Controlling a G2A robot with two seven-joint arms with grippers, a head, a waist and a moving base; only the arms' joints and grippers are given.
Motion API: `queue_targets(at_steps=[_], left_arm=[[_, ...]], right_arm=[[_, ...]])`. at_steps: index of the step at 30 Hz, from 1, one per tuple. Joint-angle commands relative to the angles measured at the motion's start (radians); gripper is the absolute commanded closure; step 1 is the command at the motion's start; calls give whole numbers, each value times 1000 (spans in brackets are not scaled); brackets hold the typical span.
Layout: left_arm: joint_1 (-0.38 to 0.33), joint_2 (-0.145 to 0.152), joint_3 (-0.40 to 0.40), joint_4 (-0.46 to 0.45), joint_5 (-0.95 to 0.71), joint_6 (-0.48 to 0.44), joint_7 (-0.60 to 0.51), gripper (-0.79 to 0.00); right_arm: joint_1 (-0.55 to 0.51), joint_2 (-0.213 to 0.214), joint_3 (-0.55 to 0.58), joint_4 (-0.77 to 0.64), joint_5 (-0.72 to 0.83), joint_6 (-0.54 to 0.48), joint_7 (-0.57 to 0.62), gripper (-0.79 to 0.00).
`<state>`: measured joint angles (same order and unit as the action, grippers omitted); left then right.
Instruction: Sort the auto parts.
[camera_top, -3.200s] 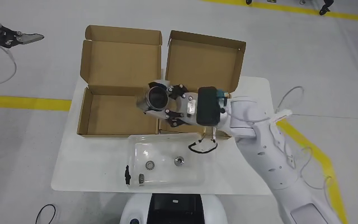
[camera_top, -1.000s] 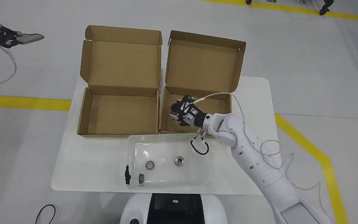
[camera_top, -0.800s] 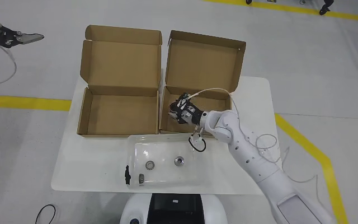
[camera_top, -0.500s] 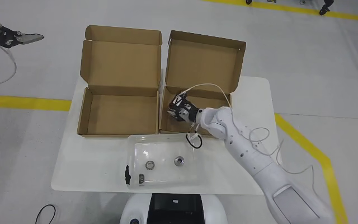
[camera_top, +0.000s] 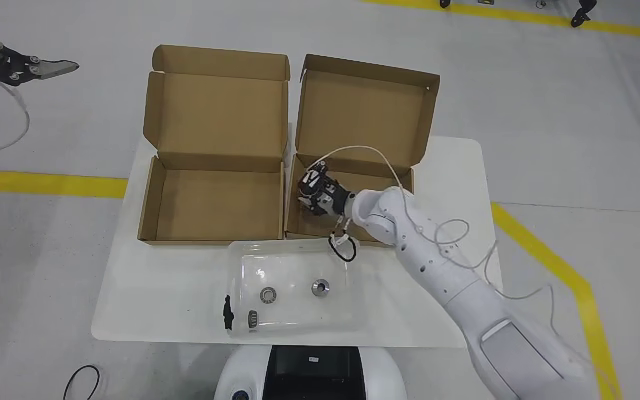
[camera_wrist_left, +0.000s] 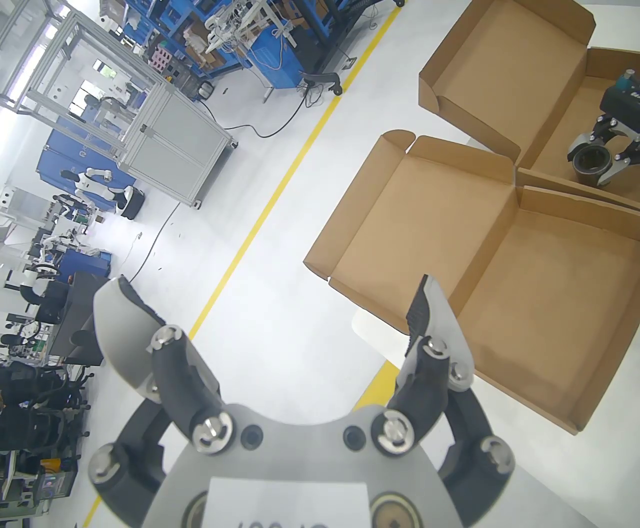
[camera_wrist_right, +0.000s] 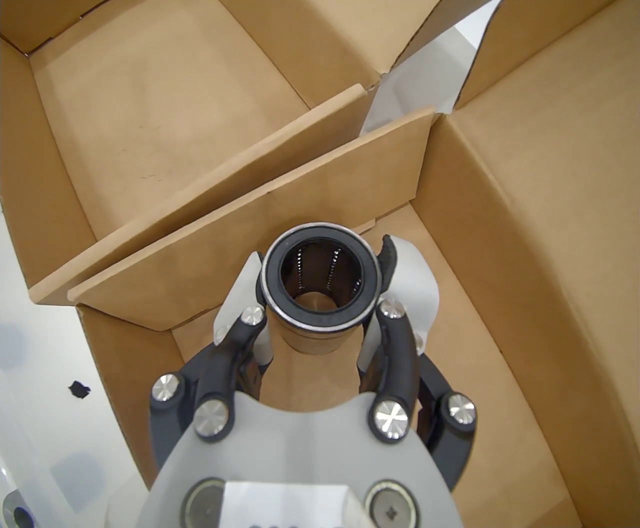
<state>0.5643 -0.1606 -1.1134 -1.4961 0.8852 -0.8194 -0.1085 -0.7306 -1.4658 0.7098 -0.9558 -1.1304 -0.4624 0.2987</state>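
Note:
A dark cylindrical bearing (camera_wrist_right: 320, 277) with a metal rim and open bore sits between the fingers of my right gripper (camera_wrist_right: 322, 257), which is opening. In the top view that gripper (camera_top: 313, 190) is low inside the right cardboard box (camera_top: 385, 185), close to the box's left wall. The left wrist view shows the same bearing (camera_wrist_left: 590, 162) from afar. The left cardboard box (camera_top: 215, 205) holds nothing. My left gripper (camera_wrist_left: 272, 295) is open with nothing in it, off the table's far left (camera_top: 40, 68) above the floor.
A clear plastic tray (camera_top: 345, 305) at the table's front edge holds a ring (camera_top: 268, 294), a round metal part (camera_top: 320, 287), a small cylinder (camera_top: 252, 319) and a black piece (camera_top: 228, 312). Both box lids stand open at the back. A loose white cable (camera_top: 365, 155) arcs above the right arm.
The right arm, earlier raised with the bearing between the boxes, has come down into the right box near its left wall. The left gripper has not moved.

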Motion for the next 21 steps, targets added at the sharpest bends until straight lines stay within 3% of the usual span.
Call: queue_targets(at_steps=[1, 10, 21], left_arm=[[0, 0, 0, 0, 0, 0, 0, -785], [0, 0, 0, 0, 0, 0, 0, -785], [0, 0, 0, 0, 0, 0, 0, -785]], right_arm=[[-5, 2, 8, -4, -3, -1, -5, -723], [-57, 31, 64, -116, -46, -22, 2, -696], [-223, 101, 179, -504, -111, -172, 86, -717]])
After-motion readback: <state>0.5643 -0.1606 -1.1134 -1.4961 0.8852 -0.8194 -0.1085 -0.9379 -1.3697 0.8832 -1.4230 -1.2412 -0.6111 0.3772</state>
